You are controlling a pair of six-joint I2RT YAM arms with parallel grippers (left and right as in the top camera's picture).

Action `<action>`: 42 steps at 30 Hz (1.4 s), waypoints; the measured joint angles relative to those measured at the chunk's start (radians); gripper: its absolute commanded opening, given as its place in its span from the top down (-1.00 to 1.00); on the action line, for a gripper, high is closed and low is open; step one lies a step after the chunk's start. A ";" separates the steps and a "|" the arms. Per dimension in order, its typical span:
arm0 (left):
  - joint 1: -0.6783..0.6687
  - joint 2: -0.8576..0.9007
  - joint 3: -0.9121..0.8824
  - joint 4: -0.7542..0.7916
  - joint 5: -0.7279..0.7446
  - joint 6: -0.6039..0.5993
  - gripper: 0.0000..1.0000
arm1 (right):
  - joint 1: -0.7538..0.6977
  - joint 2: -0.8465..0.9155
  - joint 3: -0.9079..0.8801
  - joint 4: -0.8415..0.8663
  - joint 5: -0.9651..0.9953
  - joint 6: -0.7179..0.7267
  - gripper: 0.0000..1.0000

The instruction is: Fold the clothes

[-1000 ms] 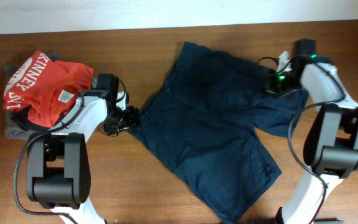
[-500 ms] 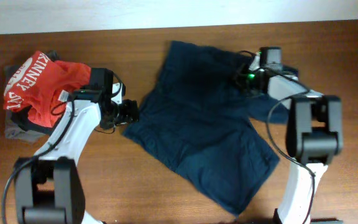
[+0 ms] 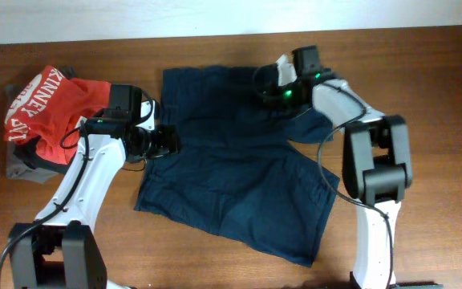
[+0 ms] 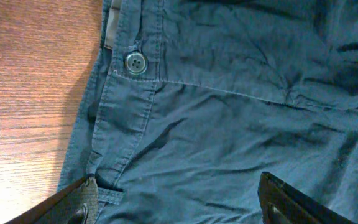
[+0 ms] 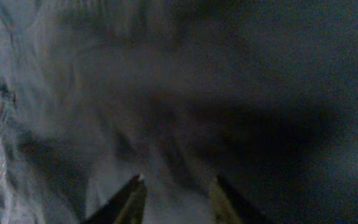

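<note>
The dark navy shorts [image 3: 231, 177] lie spread across the middle of the table, with the waistband along their left side. My left gripper [image 3: 167, 141] is over the waistband edge. In the left wrist view it [image 4: 176, 180] is open wide, with the waistband, a button [image 4: 135, 61] and flat cloth between its fingers. My right gripper [image 3: 263, 84] is on the upper right part of the shorts. In the blurred right wrist view it [image 5: 179, 180] has its fingers a little apart with a bunch of the cloth [image 5: 166, 93] between them.
A red T-shirt with white lettering [image 3: 54, 108] lies on grey and black garments [image 3: 18, 164] at the far left, close to my left arm. Bare brown table [image 3: 423, 64] shows at the right and at the front left.
My right gripper has swept left across the table with the shorts. The shorts have slid and turned leftwards, so the waistband now runs down the left side. My left gripper has risen nearly straight up.
</note>
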 measured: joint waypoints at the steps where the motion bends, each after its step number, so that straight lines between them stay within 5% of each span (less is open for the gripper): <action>1: 0.000 0.000 0.000 0.000 0.001 0.000 -0.64 | -0.017 -0.011 0.017 -0.042 -0.001 -0.027 0.15; 3: 0.000 0.000 0.000 0.004 0.002 0.000 -0.46 | -0.060 -0.055 0.043 -0.152 0.005 -0.072 0.15; 4: 0.000 0.000 0.000 0.009 0.001 0.000 -0.15 | -0.086 -0.092 0.048 -0.213 0.015 -0.089 0.21; 6: 0.000 0.000 0.000 0.029 0.003 -0.001 0.67 | -0.122 -0.146 0.058 -0.298 0.042 -0.093 0.79; 8: 0.000 0.000 0.000 0.074 0.008 0.001 0.89 | -0.170 -0.222 0.074 -0.423 0.127 -0.080 0.86; 10: -0.003 0.000 0.000 0.139 0.008 0.023 0.89 | -0.184 -0.246 0.071 -0.479 0.203 -0.056 0.81; 15: -0.030 0.010 0.000 0.283 0.009 0.132 0.73 | -0.183 -0.216 -0.069 -0.386 0.286 -0.014 0.00; 17: -0.052 0.032 0.001 0.345 0.010 0.182 0.61 | -0.182 -0.183 -0.151 -0.316 0.303 0.017 -0.12; 20: -0.077 0.092 0.002 0.408 0.012 0.225 0.40 | -0.184 -0.185 -0.221 -0.205 0.322 0.029 0.00; 23: -0.089 0.169 0.002 0.447 0.013 0.248 0.38 | -0.189 -0.189 -0.253 -0.168 0.332 0.039 0.70; 25: -0.088 0.216 0.002 0.460 0.013 0.256 0.38 | -0.195 -0.190 -0.259 -0.185 0.340 0.043 0.92; 36: -0.088 0.337 0.002 0.476 0.024 0.268 0.41 | -0.257 -0.193 -0.249 -0.436 0.357 0.014 0.91; 39: -0.091 0.337 0.002 0.468 0.035 0.270 0.42 | -0.272 -0.200 -0.246 -0.497 0.369 -0.003 0.24; 42: -0.091 0.337 0.004 0.460 0.036 0.271 0.41 | -0.291 -0.223 -0.243 -0.514 0.409 -0.014 0.19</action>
